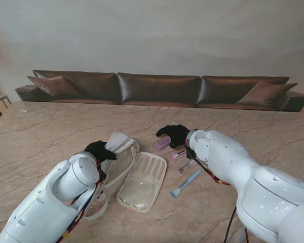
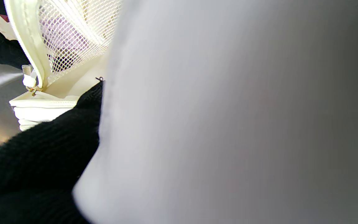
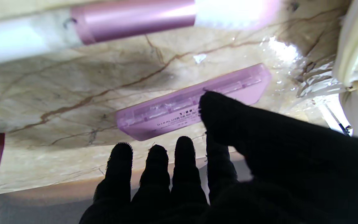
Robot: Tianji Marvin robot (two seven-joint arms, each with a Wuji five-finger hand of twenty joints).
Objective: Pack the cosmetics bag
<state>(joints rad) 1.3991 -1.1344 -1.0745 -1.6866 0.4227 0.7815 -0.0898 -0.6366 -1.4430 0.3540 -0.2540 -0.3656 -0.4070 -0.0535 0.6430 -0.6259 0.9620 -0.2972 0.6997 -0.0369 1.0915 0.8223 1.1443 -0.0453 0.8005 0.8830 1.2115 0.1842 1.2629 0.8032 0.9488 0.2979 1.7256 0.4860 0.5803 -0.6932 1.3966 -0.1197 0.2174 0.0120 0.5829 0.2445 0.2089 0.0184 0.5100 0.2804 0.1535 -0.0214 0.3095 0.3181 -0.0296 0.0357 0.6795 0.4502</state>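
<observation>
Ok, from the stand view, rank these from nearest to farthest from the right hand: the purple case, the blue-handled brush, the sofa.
1. Purple case: right at the right hand, on its left side.
2. Blue-handled brush: on the table, nearer to me than the hand.
3. Sofa: beyond the table's far edge.

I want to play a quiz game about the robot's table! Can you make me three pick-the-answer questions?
1. Where is the purple case?
A. inside the bag
B. on the table by the right hand
C. on the sofa

2. What colour is the long brush nearest to me?
A. light blue
B. red
C. green

3. How is the cosmetics bag?
A. zipped shut
B. lying open
C. upside down

Answers: 1 B, the case lies on the marble under the fingers. 2 A, its handle is pale blue. 3 B, its inside shows.
</observation>
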